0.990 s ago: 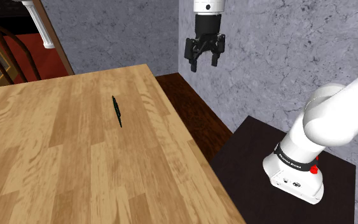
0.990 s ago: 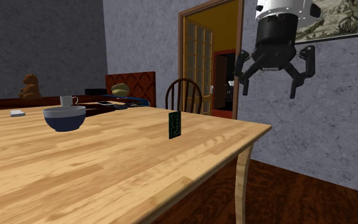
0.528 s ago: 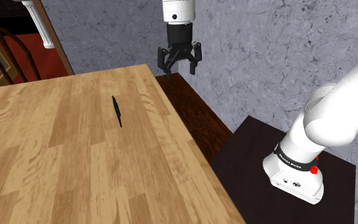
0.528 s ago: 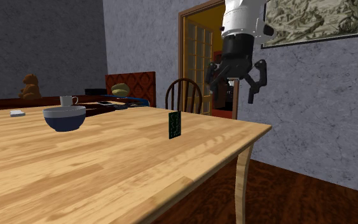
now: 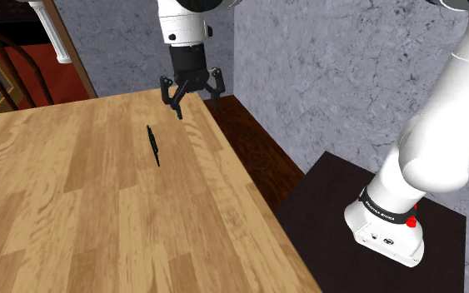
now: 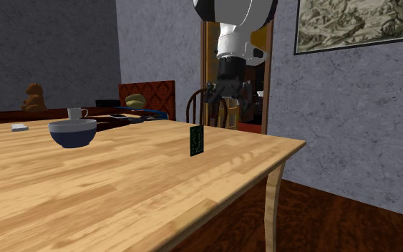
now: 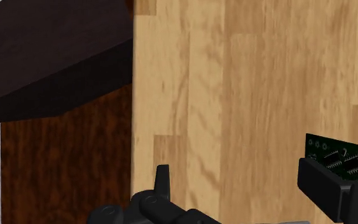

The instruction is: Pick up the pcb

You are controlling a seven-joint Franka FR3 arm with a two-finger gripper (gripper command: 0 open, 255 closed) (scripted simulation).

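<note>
Pcb (image 6: 197, 140) is standing on the table (image 6: 121, 193), bowl (image 6: 72, 132) sitting toward the second exterior view's left. Gripper (image 5: 195, 104) is hovering over the table's edge.

Bare light-wood tabletop (image 5: 74, 208) between spread-fingered black gripper (image 5: 196, 106) and thin green board (image 5: 152, 146) standing on edge; dark blue bowl (image 6: 72, 132) well apart; grey mottled wall (image 5: 307, 67) seemingly near behind.

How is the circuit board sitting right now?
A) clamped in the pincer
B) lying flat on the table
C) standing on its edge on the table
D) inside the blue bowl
C: the circuit board stands upright on its edge on the wooden table, and the open pincer hangs in the air apart from it.
</note>
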